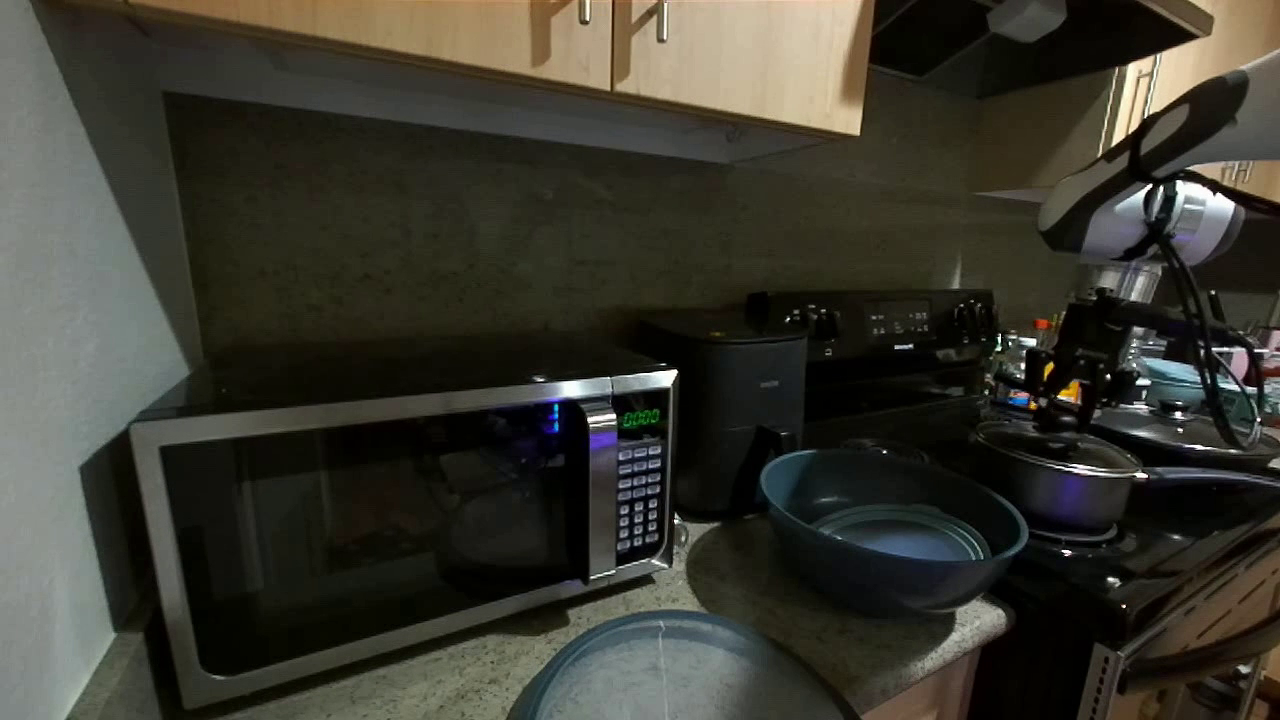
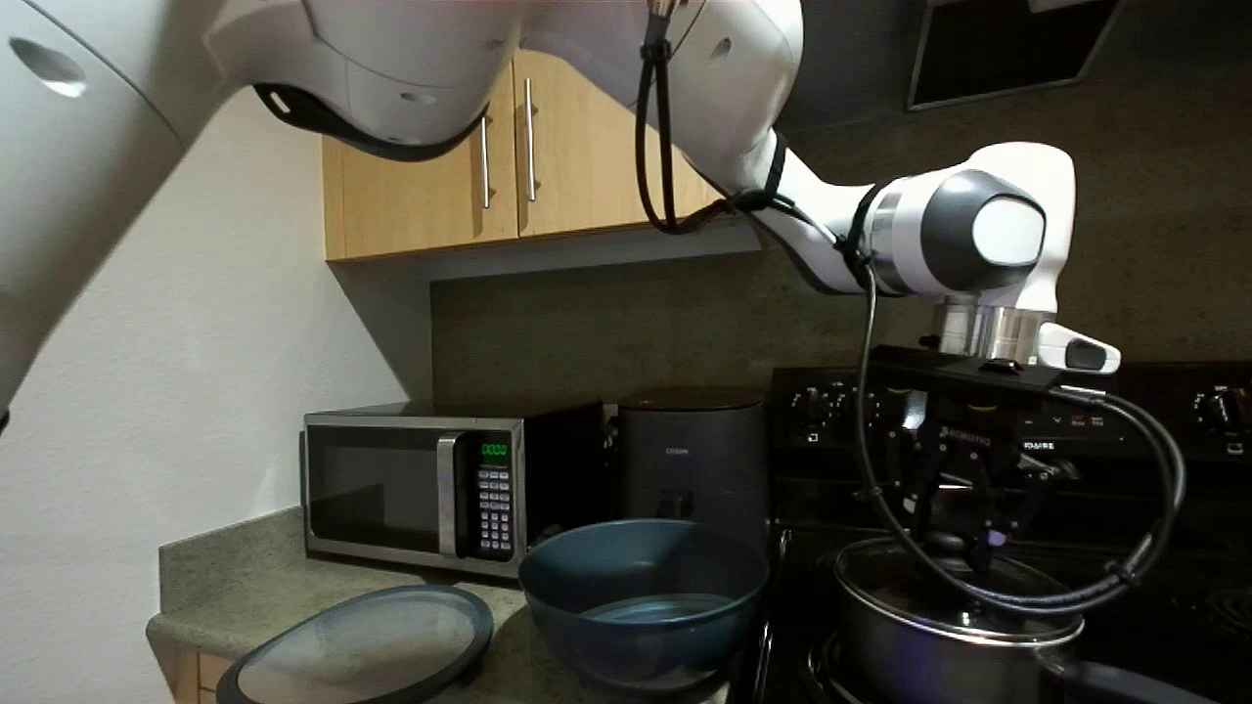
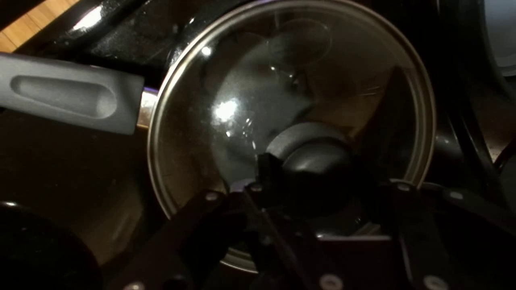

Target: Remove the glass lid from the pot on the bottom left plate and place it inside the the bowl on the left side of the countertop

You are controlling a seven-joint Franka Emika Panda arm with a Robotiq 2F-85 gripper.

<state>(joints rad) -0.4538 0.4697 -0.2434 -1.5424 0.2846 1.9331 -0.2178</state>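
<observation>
Well, the gripper point(image 1: 1058, 412) is right at the knob point(image 2: 944, 544), clenched or spread I can't tell, and the clear lid point(image 3: 278, 96) sits glinting on the pot point(image 1: 1060, 495).

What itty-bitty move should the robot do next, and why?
Probably squeeze the pincer gently on the black knob. One fingertip shows close beside the knob, and the glass lid sits on the saucepan, so a firm grip seems needed before lifting. It's too dark to tell whether both sides touch.
</observation>
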